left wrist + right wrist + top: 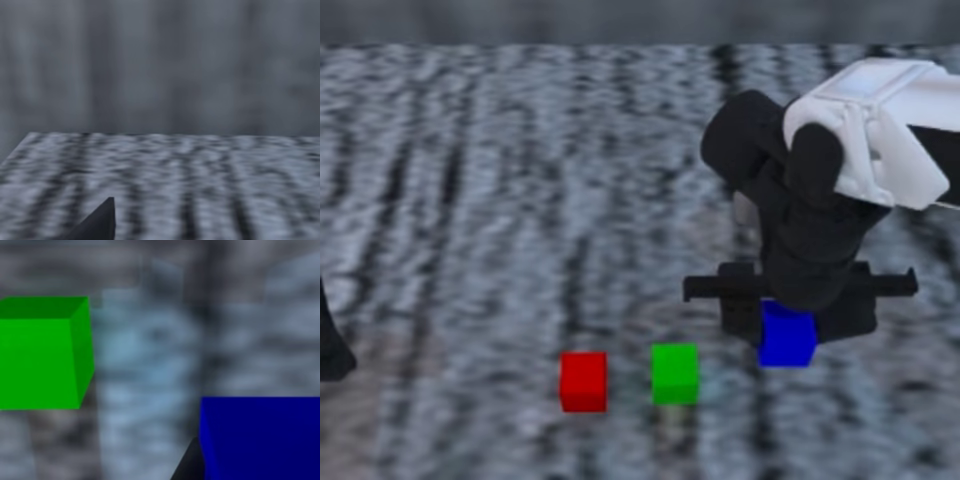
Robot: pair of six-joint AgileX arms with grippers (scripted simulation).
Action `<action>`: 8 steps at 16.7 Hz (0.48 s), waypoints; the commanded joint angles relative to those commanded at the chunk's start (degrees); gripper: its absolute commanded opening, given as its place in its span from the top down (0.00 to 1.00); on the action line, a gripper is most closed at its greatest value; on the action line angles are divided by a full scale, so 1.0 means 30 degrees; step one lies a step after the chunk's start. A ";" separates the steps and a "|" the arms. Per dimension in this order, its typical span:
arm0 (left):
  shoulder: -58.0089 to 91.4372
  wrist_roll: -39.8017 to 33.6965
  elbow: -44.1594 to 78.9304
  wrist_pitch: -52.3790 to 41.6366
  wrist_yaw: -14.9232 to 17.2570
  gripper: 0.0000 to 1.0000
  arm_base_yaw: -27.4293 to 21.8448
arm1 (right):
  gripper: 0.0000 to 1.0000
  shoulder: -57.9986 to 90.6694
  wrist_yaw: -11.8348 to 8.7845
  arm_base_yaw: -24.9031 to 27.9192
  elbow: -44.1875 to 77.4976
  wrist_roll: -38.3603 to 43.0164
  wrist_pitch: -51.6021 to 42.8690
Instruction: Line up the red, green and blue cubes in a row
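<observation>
At right of the top view, above the grey mottled table (pixel 470 200), the right gripper (pixel 787 325) grasps the blue cube (pixel 787 335), just right of the green cube (pixel 675 373) and the red cube (pixel 583 381) at lower centre. The left arm (pixel 332 345) sits parked at the left edge; I cannot tell its claw's state.

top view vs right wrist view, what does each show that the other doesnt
Only the top view shows the red cube, the right arm's tool directly over the blue cube, and the parked left arm at the table's left edge. Only the right wrist view shows the green cube's side face close up. Both show the green cube on the table and the blue cube apart from it, held up.
</observation>
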 joint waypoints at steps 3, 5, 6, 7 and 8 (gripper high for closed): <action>0.0000 0.0000 0.0000 0.0000 0.0000 0.00 0.0000 | 1.00 0.0449 0.0021 0.0038 -0.0866 -0.0005 0.1326; 0.0000 0.0000 0.0000 0.0000 0.0000 0.00 0.0000 | 1.00 0.0980 0.0026 0.0057 -0.1761 0.0040 0.2856; 0.0000 0.0000 0.0000 0.0000 0.0000 0.00 0.0000 | 1.00 0.1243 0.0026 0.0077 -0.2212 0.0051 0.3620; 0.0000 0.0000 0.0000 0.0000 0.0000 0.00 0.0000 | 1.00 0.1485 0.0027 0.0097 -0.2609 0.0064 0.4265; 0.0000 0.0000 0.0000 0.0000 0.0000 0.00 0.0000 | 1.00 0.1681 0.0030 0.0119 -0.2912 0.0077 0.4710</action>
